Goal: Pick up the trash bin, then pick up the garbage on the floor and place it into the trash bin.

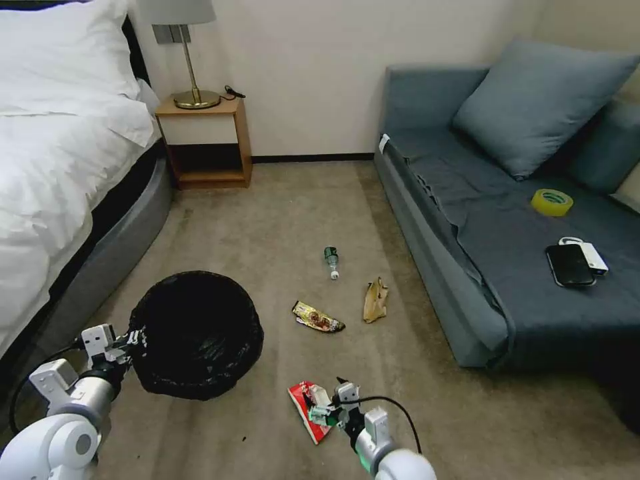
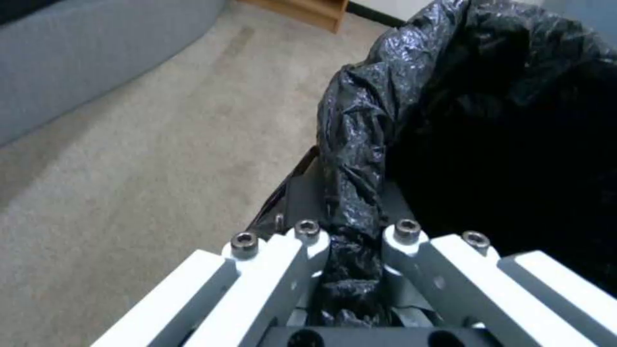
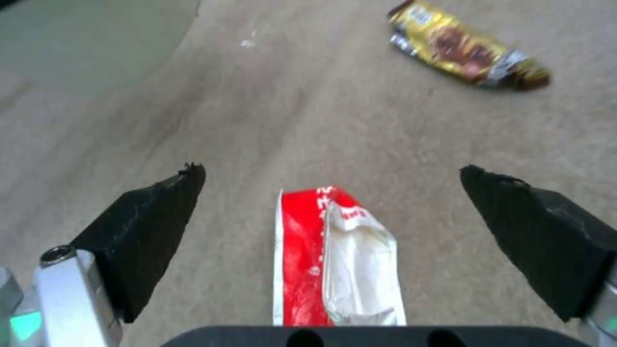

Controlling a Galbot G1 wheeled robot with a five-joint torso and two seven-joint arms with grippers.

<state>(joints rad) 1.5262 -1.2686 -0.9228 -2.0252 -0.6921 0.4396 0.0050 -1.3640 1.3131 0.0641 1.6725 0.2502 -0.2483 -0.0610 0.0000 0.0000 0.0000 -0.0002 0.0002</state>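
The trash bin (image 1: 197,333), round and lined with a glossy black bag, is at the left in the head view. My left gripper (image 1: 133,340) is shut on its near-left rim; the left wrist view shows the bag's folded edge (image 2: 354,193) pinched between the fingers. My right gripper (image 1: 327,403) hovers open just over the red-and-white snack packet (image 1: 305,410); in the right wrist view the packet (image 3: 334,260) lies between the two black fingertips (image 3: 154,212). Farther off on the carpet lie a gold-brown wrapper (image 1: 317,317) (image 3: 466,48), a tan paper scrap (image 1: 375,301) and a small bottle (image 1: 331,260).
A bed (image 1: 60,173) runs along the left and a wooden nightstand (image 1: 207,143) with a lamp stands at the back. A blue sofa (image 1: 520,220) on the right carries a yellow tape roll (image 1: 552,201) and a black phone (image 1: 570,265). Open carpet lies between them.
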